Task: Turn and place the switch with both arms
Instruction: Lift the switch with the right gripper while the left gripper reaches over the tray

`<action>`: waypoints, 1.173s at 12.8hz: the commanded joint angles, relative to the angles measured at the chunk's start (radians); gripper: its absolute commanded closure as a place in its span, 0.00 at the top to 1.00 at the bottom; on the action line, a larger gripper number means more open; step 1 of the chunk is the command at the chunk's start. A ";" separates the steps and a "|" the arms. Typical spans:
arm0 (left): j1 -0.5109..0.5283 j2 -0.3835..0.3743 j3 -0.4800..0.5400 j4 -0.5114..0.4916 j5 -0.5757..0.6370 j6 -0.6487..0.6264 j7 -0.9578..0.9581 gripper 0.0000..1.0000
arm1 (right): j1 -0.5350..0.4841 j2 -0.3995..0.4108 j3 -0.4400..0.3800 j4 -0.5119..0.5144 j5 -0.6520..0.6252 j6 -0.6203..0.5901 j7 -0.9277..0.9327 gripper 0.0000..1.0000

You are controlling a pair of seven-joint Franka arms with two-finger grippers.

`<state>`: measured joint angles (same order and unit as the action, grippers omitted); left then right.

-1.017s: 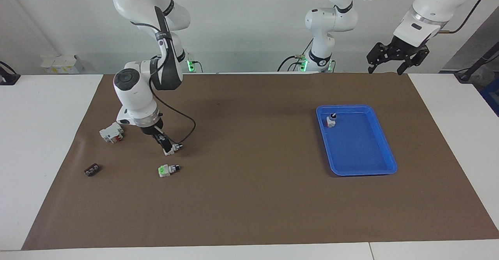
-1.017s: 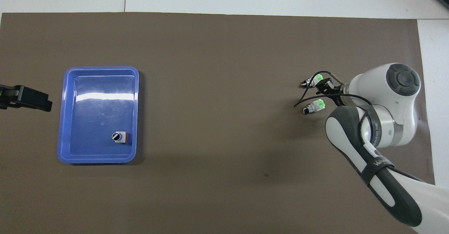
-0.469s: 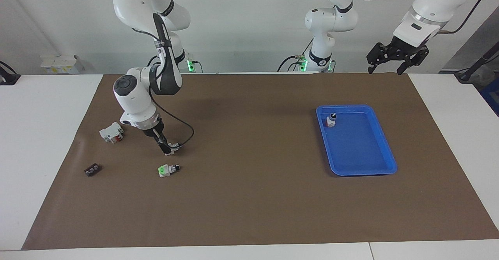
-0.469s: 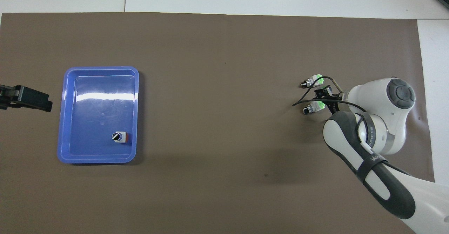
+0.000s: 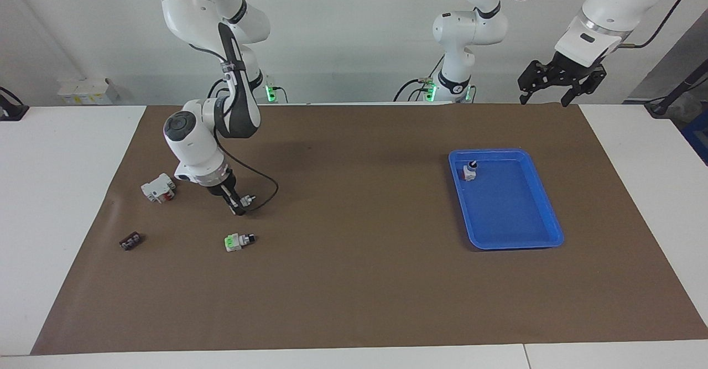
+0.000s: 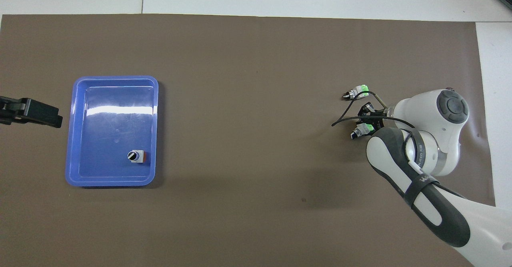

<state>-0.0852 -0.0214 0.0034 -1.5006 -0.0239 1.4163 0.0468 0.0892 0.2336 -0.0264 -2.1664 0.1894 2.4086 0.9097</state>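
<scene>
- The left arm waits. The left gripper [image 5: 547, 84] hangs high over the brown mat [image 5: 354, 280], at the left arm's end of the table. Its fingers are spread wide and hold nothing.
- A blue tray [image 5: 545, 206] lies on the mat at that same end. A tray switch [image 5: 470, 171] stands upright in the tray's corner nearest the robots, black knob on top.
- At the right arm's end, a white block with a red lever [image 5: 159, 187] sits on the mat.
- Just beside it, toward the middle of the table, the right gripper [image 5: 240, 207] is down low over the mat. Its fingers are clamped tight on the switch [image 6: 361, 130]. The switch is tilted, its knob end pointing up and toward the table's middle. I cannot tell whether it is clear of the mat.
- A little farther from the robots, a loose switch [image 5: 239, 240] lies on its side, apart from the gripper, its green end toward the right arm's end of the table.
- About as far out, nearer the mat's end, lies a small dark part [image 5: 130, 241].
</scene>
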 commanded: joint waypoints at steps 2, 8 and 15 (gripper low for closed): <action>-0.008 -0.031 0.000 -0.035 0.015 0.000 -0.010 1.00 | 0.001 -0.002 0.005 0.097 0.131 -0.142 -0.008 0.00; -0.043 -0.080 -0.016 -0.151 0.013 0.108 -0.013 1.00 | 0.055 -0.007 0.080 0.390 0.356 -0.483 0.421 0.00; -0.076 -0.100 -0.022 -0.204 -0.173 0.210 -0.019 0.87 | 0.130 0.001 0.223 0.516 0.572 -0.457 0.773 0.00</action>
<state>-0.1525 -0.0905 -0.0266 -1.6634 -0.1128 1.5933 0.0344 0.2025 0.2168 0.1912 -1.6915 0.6942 1.9460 1.6477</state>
